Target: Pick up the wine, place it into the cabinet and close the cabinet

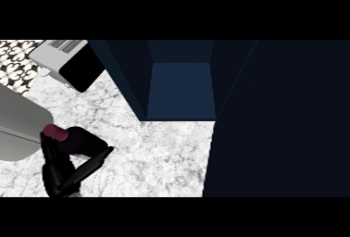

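The wine (68,138), a dark bottle with a dark red cap, is seen low at the left of the white marble counter (157,152). It is tilted, with its cap pointing up and to the left. The left hand (65,169) is open around it, black fingers on one side and the thumb on the other, so the bottle is probably about to be held to be lifted. The right hand is not seen at all.

The cabinet (179,88) is seen further back, well apart from the bottle. It is dark blue and box-shaped, and its door (280,120) is swung open, so room is left for the bottle. A smooth grey rounded appliance is seen just beside the bottle, and a grey toaster (65,58) is set behind it.
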Action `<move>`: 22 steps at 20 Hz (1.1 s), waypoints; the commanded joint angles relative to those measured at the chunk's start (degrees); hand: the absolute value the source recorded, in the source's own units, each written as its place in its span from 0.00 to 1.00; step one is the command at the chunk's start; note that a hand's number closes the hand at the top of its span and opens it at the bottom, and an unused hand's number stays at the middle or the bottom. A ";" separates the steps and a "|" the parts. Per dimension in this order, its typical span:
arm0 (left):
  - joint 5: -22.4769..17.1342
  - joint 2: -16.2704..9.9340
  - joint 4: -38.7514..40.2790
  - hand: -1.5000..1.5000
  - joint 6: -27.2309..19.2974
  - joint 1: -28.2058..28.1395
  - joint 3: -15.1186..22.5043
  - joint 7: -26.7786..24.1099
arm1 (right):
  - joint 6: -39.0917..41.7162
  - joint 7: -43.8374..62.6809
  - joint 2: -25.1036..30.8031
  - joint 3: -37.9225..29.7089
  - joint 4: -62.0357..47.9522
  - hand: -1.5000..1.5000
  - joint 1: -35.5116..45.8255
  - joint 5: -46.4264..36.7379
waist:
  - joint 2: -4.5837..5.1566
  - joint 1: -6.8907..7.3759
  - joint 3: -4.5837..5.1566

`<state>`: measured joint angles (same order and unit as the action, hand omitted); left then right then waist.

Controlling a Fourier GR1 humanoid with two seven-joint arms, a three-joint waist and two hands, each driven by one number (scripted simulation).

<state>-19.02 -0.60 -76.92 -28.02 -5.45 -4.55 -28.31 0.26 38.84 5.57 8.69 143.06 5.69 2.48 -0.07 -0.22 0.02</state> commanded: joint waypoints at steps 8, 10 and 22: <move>-2.16 0.57 6.83 0.00 1.32 3.39 -0.92 -3.73 | -2.63 9.46 0.67 -0.12 9.20 0.00 4.92 0.47 | -0.05 0.10 0.03; -2.65 -0.73 5.49 0.00 4.11 2.87 -2.31 -0.79 | 1.23 2.63 1.34 -2.91 7.50 0.00 -1.73 4.15 | -0.02 0.10 -0.04; -6.56 -0.10 19.19 1.00 12.70 10.76 -5.72 -9.50 | -0.96 3.78 -1.22 2.91 9.25 0.00 -2.88 -1.05 | -0.03 -0.42 0.02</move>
<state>-24.67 -0.93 -61.16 -18.54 2.59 -10.18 -36.60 -0.06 40.22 5.62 8.39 143.02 7.25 2.28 -0.07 -0.33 0.02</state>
